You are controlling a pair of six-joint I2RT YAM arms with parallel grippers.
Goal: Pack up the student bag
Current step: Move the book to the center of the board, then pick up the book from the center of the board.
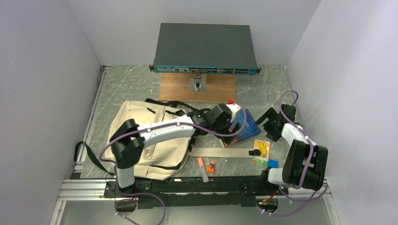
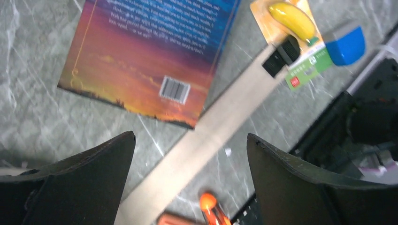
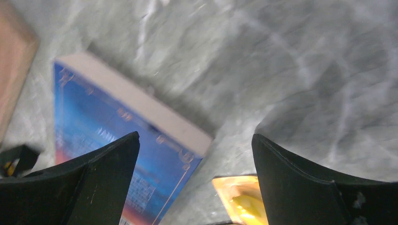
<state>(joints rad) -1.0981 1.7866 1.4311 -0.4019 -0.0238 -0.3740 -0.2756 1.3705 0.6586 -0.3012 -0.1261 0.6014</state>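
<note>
The student bag (image 1: 145,140), a beige canvas backpack with black trim, lies flat on the left of the table. One of its wide straps (image 1: 220,152) (image 2: 211,136) stretches right. A blue and orange book (image 1: 245,125) (image 2: 145,56) (image 3: 117,136) lies just right of the bag. My left gripper (image 1: 231,127) (image 2: 190,145) hovers open above the book's near edge and the strap, holding nothing. My right gripper (image 1: 265,125) (image 3: 195,140) stands open over the book's right corner, also holding nothing.
A yellow item on an orange card (image 1: 261,147) (image 2: 291,23) (image 3: 239,197) and a blue piece (image 1: 272,163) (image 2: 347,44) lie near the strap's end. Small orange items (image 1: 210,166) (image 2: 209,206) sit by the front rail. A grey network box (image 1: 205,49) on a wooden board (image 1: 197,89) stands at the back.
</note>
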